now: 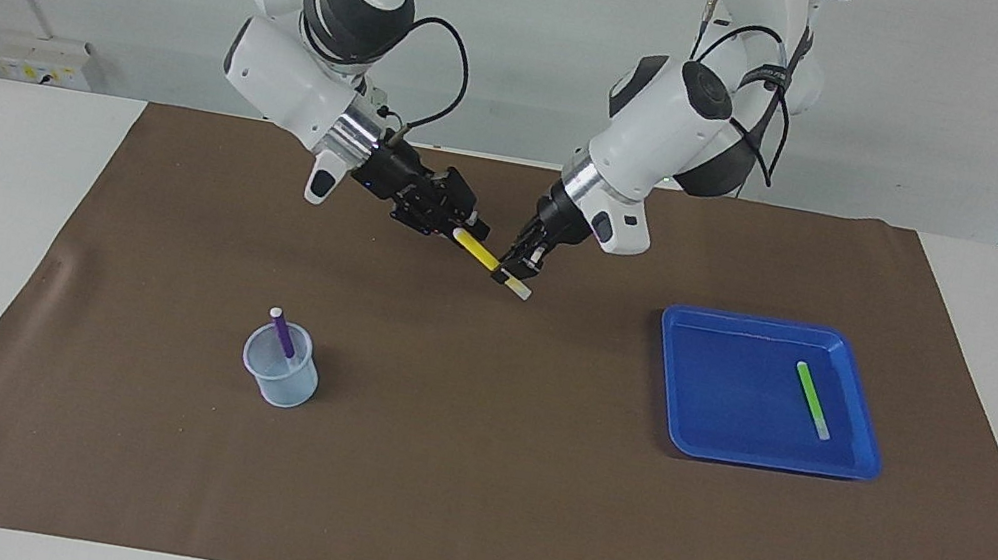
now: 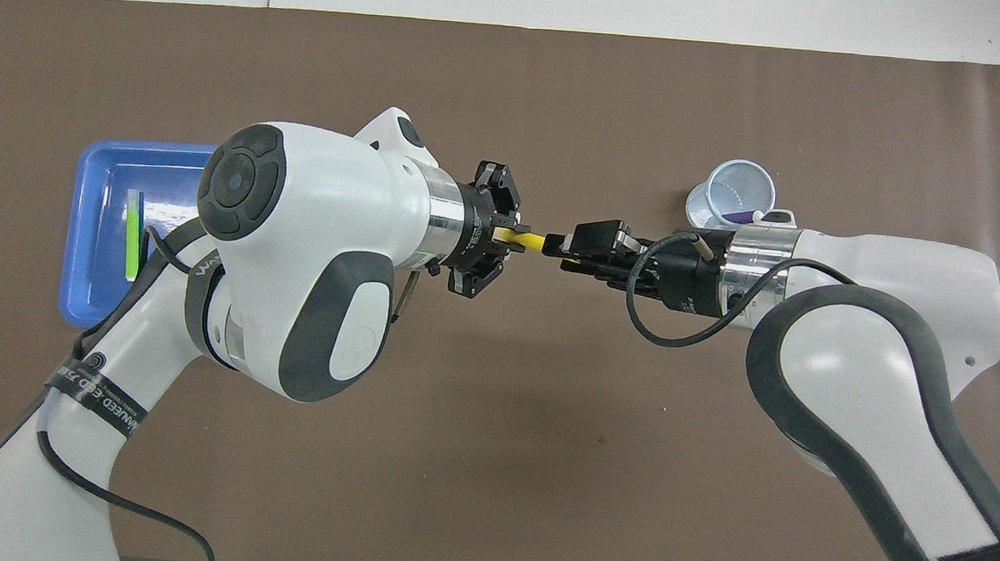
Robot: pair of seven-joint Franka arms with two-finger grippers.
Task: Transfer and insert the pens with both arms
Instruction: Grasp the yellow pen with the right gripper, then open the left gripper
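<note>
I see the left gripper [image 1: 517, 266] clenched on the yellow pen [image 1: 485, 256] above the middle of the mat [image 1: 466, 477], the right gripper [image 1: 462, 231] around its other end, grip uncertain; releasing early risks dropping it

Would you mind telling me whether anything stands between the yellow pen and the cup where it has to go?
Nothing visible does. The yellow pen hangs in the air between the left gripper and the right gripper. Only bare brown mat lies between it and the cup, which already holds the purple pen.
</note>
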